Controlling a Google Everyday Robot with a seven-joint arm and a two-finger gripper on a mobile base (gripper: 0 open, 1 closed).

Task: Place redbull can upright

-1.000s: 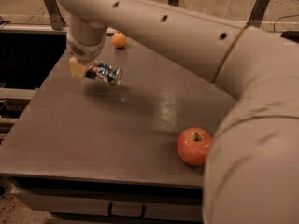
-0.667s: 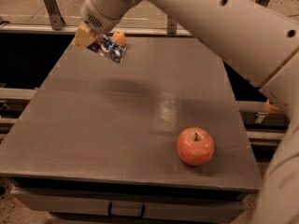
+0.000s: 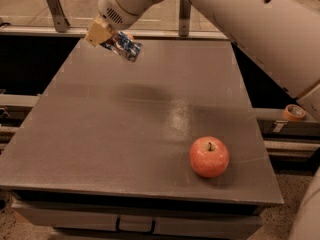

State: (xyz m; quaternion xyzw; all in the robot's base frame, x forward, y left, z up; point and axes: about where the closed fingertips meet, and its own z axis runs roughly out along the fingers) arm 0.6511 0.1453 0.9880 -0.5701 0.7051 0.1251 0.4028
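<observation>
My gripper (image 3: 111, 38) is up over the far left part of the grey table (image 3: 125, 134), shut on the redbull can (image 3: 127, 48). The can is blue and silver with crumpled sides. It is held in the air, tilted, its free end pointing down to the right. The beige fingers (image 3: 98, 32) cover its upper end. My white arm reaches in from the upper right.
A red apple (image 3: 209, 156) sits on the table at the front right. An orange object (image 3: 129, 35) peeks out behind the can at the far edge. A roll of tape (image 3: 293, 112) lies on a ledge to the right, off the table.
My gripper has lifted the can and carried it toward the far edge, then a little to the right. The arm has swung out of the foreground, uncovering the apple.
</observation>
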